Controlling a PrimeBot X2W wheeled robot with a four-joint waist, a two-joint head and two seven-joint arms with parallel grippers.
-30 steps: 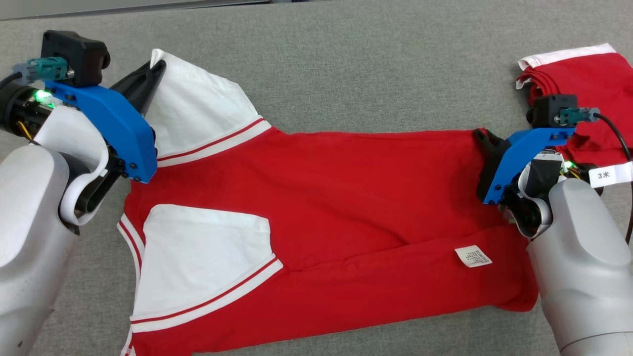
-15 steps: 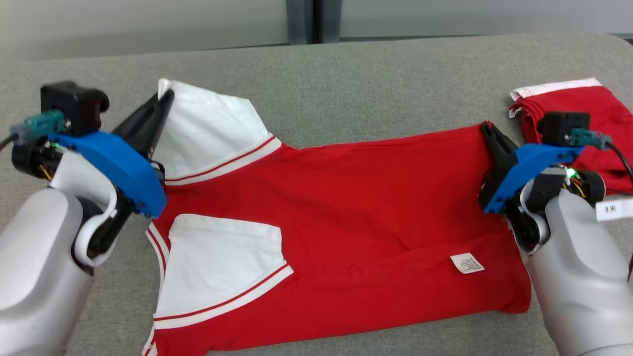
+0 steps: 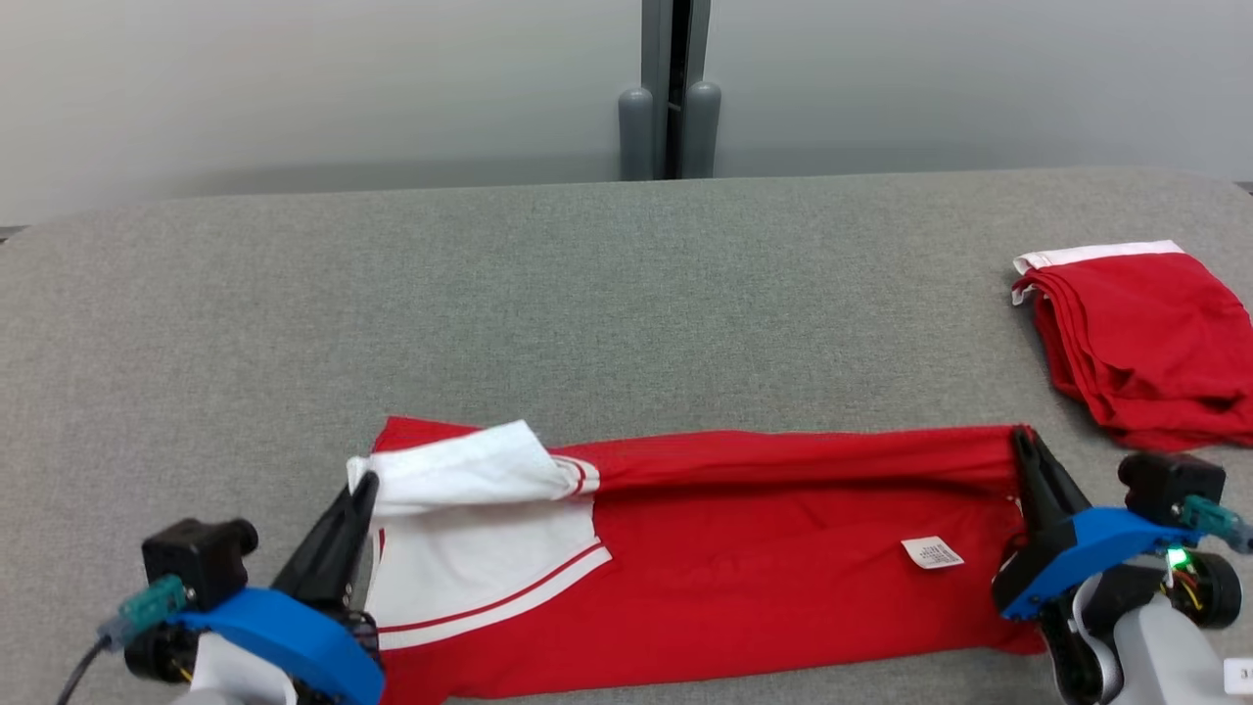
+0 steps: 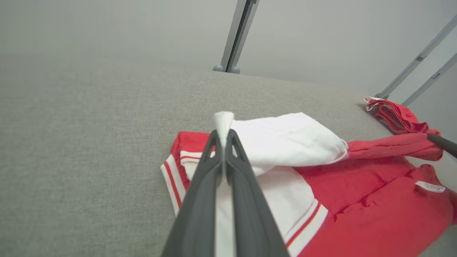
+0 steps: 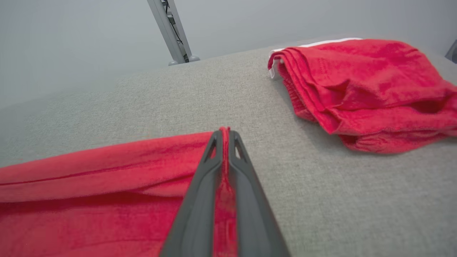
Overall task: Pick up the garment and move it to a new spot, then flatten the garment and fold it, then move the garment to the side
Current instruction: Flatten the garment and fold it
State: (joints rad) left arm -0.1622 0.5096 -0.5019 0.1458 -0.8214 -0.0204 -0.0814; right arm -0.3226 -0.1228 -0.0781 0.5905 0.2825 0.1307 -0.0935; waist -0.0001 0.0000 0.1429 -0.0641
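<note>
Low in the head view, the red-and-white shirt (image 3: pixel 783 529) lies across the grey table (image 3: pixel 587 294), with its upper edge lifted. At lower left, our left gripper (image 3: pixel 364 482) pinches the white sleeve (image 3: pixel 460 465). At lower right, our right gripper (image 3: pixel 1023 438) pinches the shirt's red corner. A folded red garment (image 3: pixel 1136 333) rests at the right edge.

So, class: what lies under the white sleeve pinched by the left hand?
The other white sleeve, red-striped, of the red garment. The table beneath them is covered.
</note>
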